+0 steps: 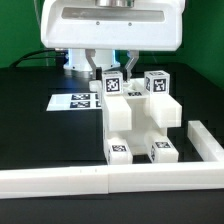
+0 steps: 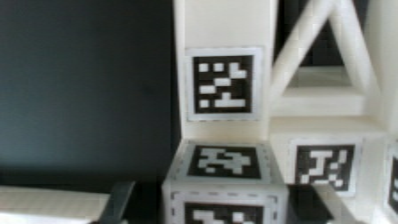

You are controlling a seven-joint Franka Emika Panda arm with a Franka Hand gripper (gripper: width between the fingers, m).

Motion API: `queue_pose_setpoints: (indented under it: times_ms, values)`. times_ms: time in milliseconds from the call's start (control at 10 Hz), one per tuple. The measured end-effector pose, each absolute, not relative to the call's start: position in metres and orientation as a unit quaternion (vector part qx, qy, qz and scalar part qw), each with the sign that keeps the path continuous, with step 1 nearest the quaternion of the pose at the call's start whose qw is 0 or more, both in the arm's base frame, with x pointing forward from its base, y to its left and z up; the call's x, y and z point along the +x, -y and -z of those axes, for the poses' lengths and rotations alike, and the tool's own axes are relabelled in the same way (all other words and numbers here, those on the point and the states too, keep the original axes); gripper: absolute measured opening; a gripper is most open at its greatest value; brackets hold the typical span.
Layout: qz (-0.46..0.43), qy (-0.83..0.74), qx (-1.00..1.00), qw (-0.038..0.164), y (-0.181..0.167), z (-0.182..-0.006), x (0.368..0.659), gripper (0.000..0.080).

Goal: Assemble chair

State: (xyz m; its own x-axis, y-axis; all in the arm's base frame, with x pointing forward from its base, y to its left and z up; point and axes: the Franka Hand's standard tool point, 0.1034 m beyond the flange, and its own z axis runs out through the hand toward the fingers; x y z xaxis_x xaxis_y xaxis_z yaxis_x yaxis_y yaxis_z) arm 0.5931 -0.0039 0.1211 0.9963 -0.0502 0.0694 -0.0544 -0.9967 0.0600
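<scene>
A partly built white chair (image 1: 138,125) with tagged parts stands right of centre in the exterior view. At its back left rises a white square post (image 1: 112,86) that carries a black-and-white tag. My gripper (image 1: 111,76) comes down from above with one finger on each side of the post's top. In the wrist view the tagged post (image 2: 222,165) fills the space between my gripper's (image 2: 221,203) dark fingers (image 2: 119,196), which stand close against its sides. Beyond it is another tagged white part (image 2: 226,40) of the chair.
The marker board (image 1: 76,101) lies flat on the black table at the exterior view's left of the chair. A white rail (image 1: 90,181) runs along the front edge and turns up the right side (image 1: 205,140). The robot's white base (image 1: 105,25) stands behind.
</scene>
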Motion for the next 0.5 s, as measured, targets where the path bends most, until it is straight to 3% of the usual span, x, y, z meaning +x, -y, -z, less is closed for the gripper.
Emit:
queue_pose_setpoints:
  times_ms: [500]
  values:
    - [-0.038,0.185,0.982,0.023,0.0023,-0.1209,0.593,0.0284]
